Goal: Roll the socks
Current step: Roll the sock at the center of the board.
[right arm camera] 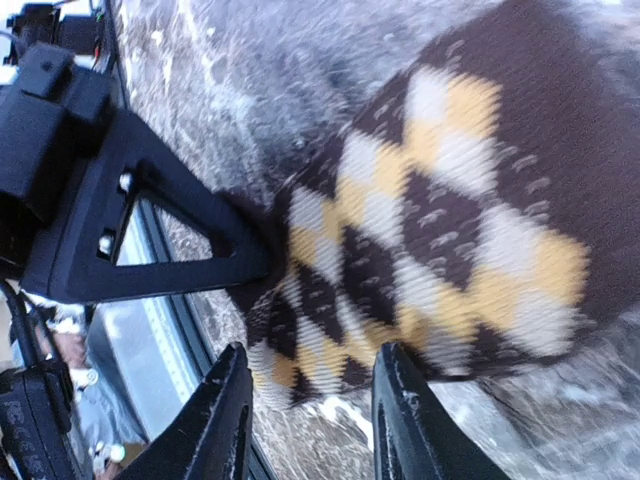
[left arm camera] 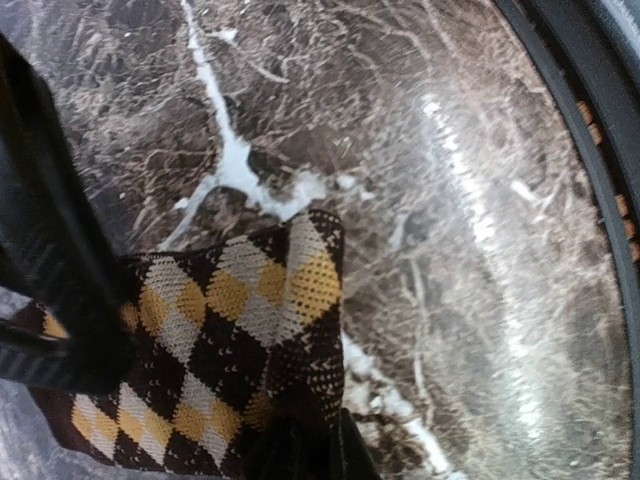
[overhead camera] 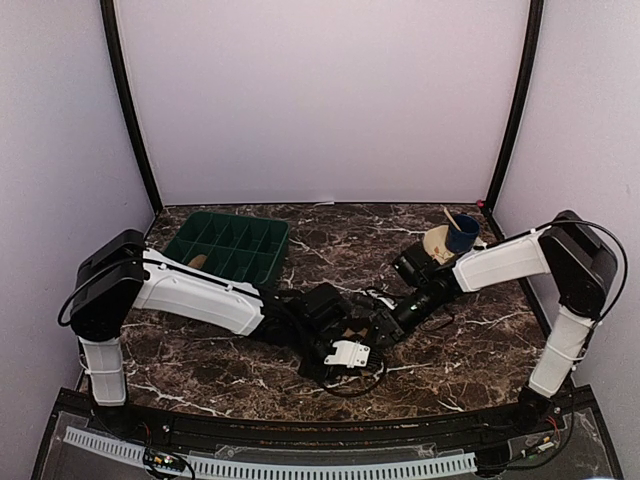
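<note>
The diamond-checkered sock (left arm camera: 220, 330) lies on the marble table (left arm camera: 420, 150) between my two grippers. It is mostly hidden under them in the top view (overhead camera: 352, 331). My left gripper (left arm camera: 305, 455) is shut on a folded edge of this sock, low over the table (overhead camera: 340, 335). My right gripper (right arm camera: 312, 420) is open, its fingers (right arm camera: 225, 425) just short of the sock (right arm camera: 450, 230) and straddling its end; it meets the left one at mid-table (overhead camera: 388, 322). A tan piece (overhead camera: 198, 262) lies in the green tray; I cannot tell whether it is the plain sock.
The green compartment tray (overhead camera: 262, 262) stands at the back left. A tan bowl (overhead camera: 436, 240) with a blue cup (overhead camera: 462, 233) stands at the back right, beside the right arm. The table's dark front rim (left arm camera: 590, 140) runs close to the sock.
</note>
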